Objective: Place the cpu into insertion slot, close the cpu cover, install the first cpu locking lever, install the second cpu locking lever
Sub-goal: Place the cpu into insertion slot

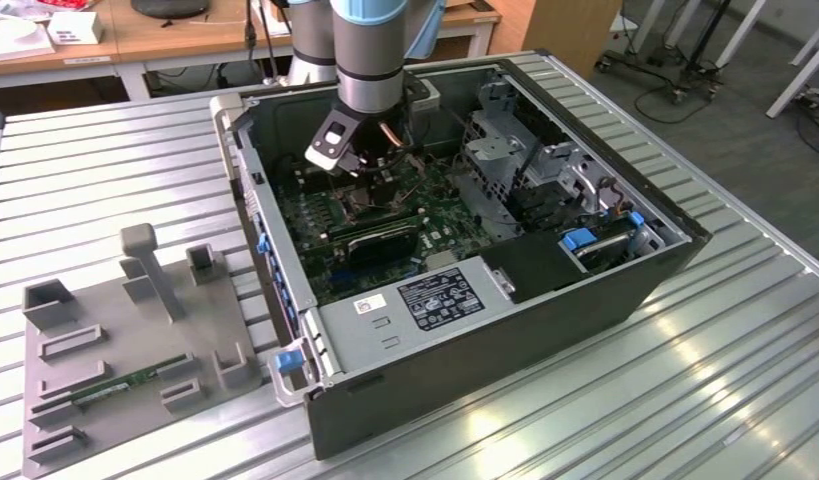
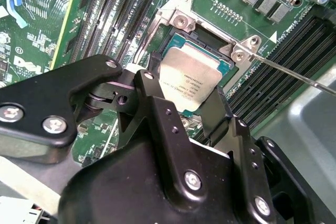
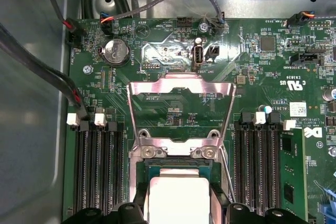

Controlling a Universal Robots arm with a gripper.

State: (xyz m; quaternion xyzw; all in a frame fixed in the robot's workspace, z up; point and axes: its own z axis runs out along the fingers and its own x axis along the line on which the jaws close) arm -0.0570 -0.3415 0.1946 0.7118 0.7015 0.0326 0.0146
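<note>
Two fingers [image 2: 157,103] of the gripper [image 2: 185,90] are clamped on the cpu [image 2: 191,77], right over the socket [image 2: 207,34]. Cover [image 3: 181,83] is flipped open. Exterior view: gripper upper middle, down inside the case [image 1: 543,330].

**Open PC case on tabletop, end effector at socket**

Computer case [image 1: 516,300] lies open on the tabletop [image 1: 102,170]. The fixture tray [image 1: 116,400] sits to the exterior view's left with a memory stick [image 1: 122,384] in it. Inside the case, on the motherboard [image 3: 173,51], the end effector [image 2: 186,100] grips the cpu [image 2: 190,80] at the socket. The cpu cover [image 3: 181,90] is swung open beyond it, and memory slots [image 3: 97,171] flank both sides.
</note>
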